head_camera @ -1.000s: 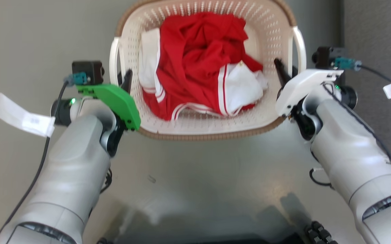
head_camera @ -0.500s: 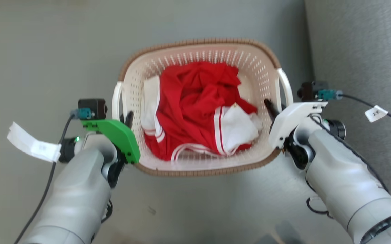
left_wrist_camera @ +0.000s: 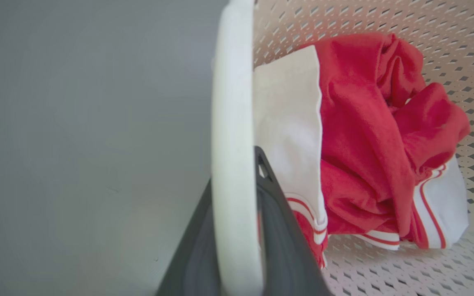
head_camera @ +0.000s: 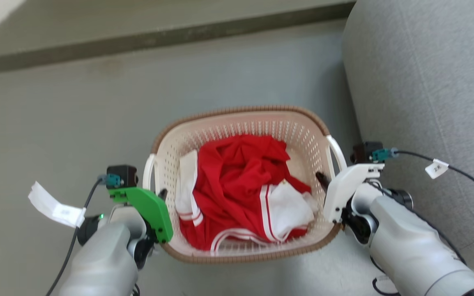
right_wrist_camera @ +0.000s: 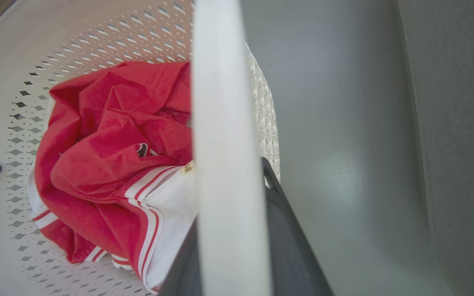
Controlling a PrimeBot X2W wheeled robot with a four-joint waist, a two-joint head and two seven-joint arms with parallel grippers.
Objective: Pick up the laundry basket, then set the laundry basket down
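Note:
The laundry basket [head_camera: 241, 110], cream with perforated walls and a brown rim, sits low in the middle of the head view between my two arms. Crumpled red and white clothes [head_camera: 241, 189] lie in it. My left gripper [head_camera: 159, 196] is shut on the left white handle [left_wrist_camera: 233, 123], one dark finger [left_wrist_camera: 280, 238] on each side of it. On the opposite side, my right gripper [head_camera: 323, 179] is shut on the right white handle [right_wrist_camera: 220, 123], with a finger [right_wrist_camera: 290, 238] showing beside it. I cannot tell whether the basket touches the floor.
A grey upholstered sofa [head_camera: 426, 82] stands close on the right of the basket. The grey floor [head_camera: 77, 115] stretches ahead and to the left as far as the dark edge of a raised step. Cables with white tags [head_camera: 56, 207] hang from both wrists.
The head camera has moved: the basket and both grippers now look smaller and lower in the picture, and the step and more of the sofa have come into view. Both grips on the handles are unchanged.

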